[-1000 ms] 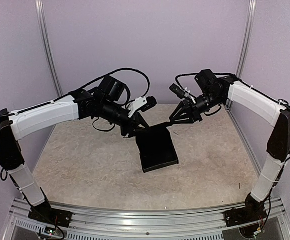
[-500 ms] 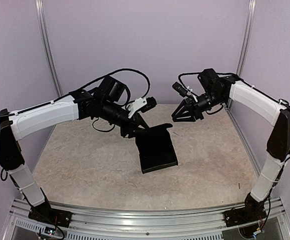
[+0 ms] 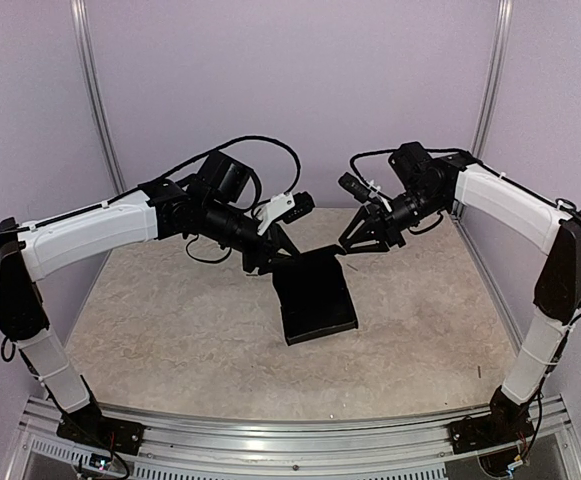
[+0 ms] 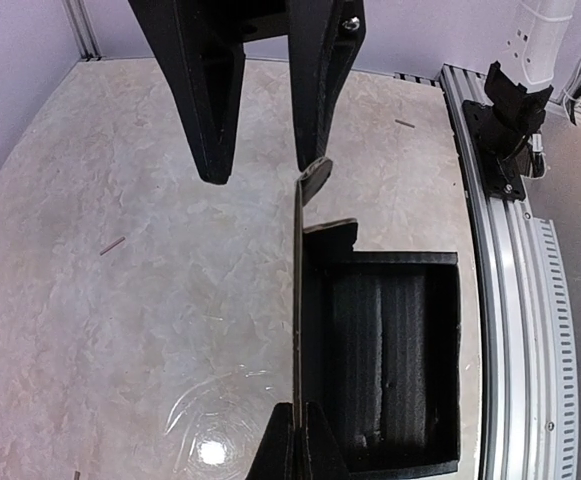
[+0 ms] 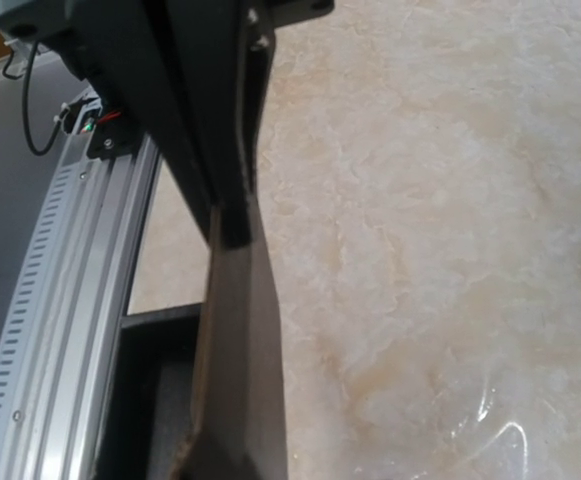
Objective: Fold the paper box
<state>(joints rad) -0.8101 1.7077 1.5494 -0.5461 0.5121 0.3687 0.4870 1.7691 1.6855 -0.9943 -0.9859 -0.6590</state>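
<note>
Right gripper (image 3: 347,243) back at the paper box (image 3: 315,297) flap, fingers not yet closed on it.

The top external camera looks down from high behind the arm bases over the whole bench (image 3: 170,330), while each wrist camera peers closely past its own left end effector (image 4: 260,172) or right end effector (image 5: 235,232) back toward the near rail (image 4: 510,300), all sharing the paper box (image 3: 315,300).
</note>
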